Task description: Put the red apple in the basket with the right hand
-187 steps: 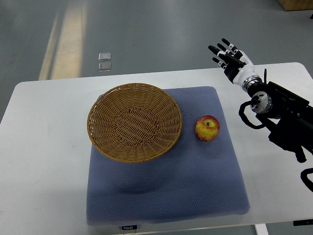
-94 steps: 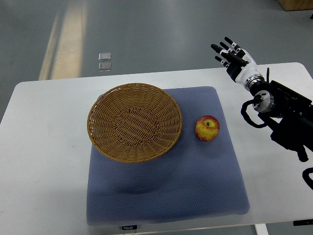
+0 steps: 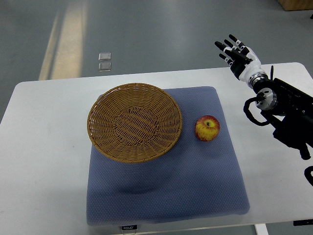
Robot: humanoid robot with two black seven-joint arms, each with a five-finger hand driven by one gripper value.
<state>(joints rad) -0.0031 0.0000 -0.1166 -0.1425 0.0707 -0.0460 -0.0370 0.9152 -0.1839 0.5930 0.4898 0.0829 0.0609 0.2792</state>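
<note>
A red and yellow apple (image 3: 208, 128) lies on the blue mat (image 3: 166, 186), just right of the woven basket (image 3: 134, 122), which holds nothing. My right hand (image 3: 235, 52) hovers beyond the table's far right edge, well above and right of the apple. Its black fingers are spread and hold nothing. The black right arm (image 3: 288, 115) comes in from the right edge. No left arm shows.
The white table (image 3: 44, 161) carries the mat. Two small clear squares (image 3: 104, 61) lie on the grey floor behind the table. A brown box corner (image 3: 296, 5) shows at the top right.
My right hand has drifted up and to the right, away from the apple, with fingers still spread. The apple and basket have stayed put.
</note>
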